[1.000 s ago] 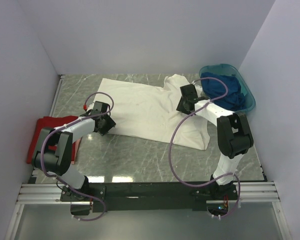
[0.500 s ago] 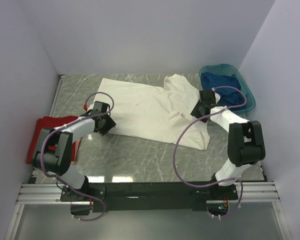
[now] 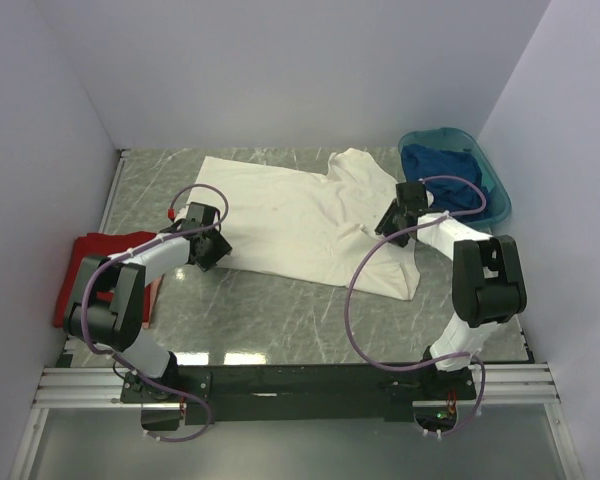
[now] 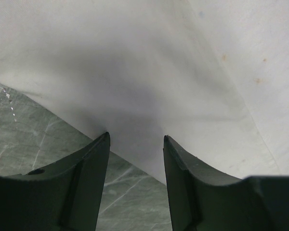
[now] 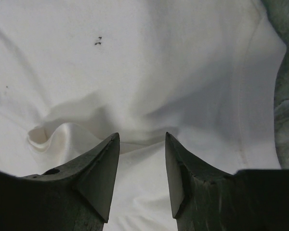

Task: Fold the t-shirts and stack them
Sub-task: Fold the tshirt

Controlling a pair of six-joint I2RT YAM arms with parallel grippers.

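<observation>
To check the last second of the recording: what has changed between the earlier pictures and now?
The right gripper, open, moved right over the white t-shirt, toward the teal basin, gripping nothing. The left gripper, the white t-shirt, the red t-shirt and the blue t-shirt stayed in place.

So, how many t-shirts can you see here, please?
3: the cream-white t-shirt spread centrally, the red t-shirt at the left edge, the dark blue t-shirt in the teal basin; more could be hidden there.
</observation>
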